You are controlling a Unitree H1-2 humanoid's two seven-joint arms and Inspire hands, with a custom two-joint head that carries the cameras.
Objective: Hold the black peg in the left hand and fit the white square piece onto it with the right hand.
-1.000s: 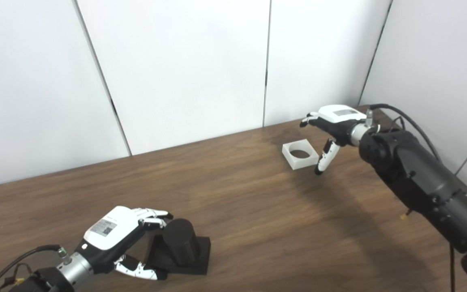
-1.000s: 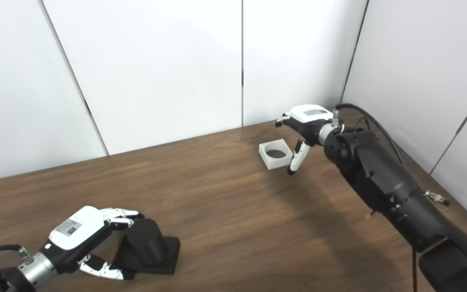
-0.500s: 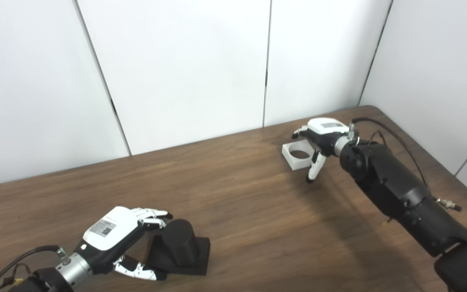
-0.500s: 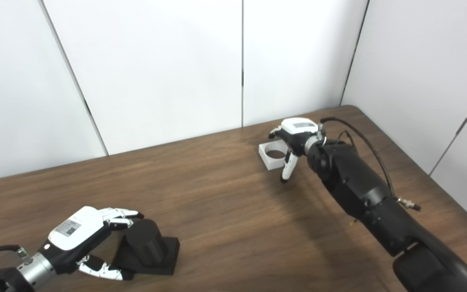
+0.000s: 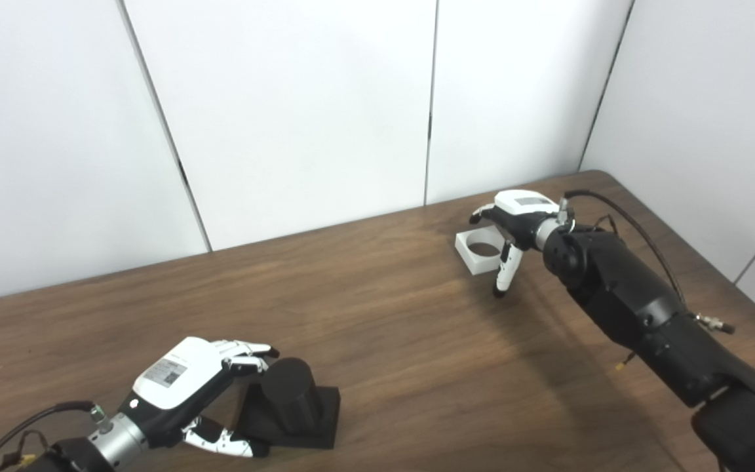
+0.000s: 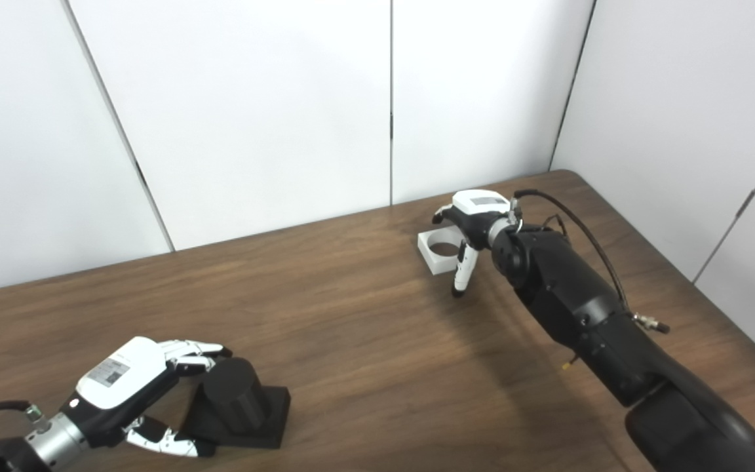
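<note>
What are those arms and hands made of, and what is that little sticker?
Each robot hand, left and right, has a white back shell, a label there, and black-and-white fingers. A silver wrist ring joins each to its arm. The right arm is bulky and black, with a black cable looping alongside.

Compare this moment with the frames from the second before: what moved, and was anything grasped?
The right hand came down and leftward over the white square piece, its fingers now spread above it and its thumb beside the near edge; it has not closed on it. The left hand sank slightly, still holding the black peg. The piece stayed on the table.
</note>
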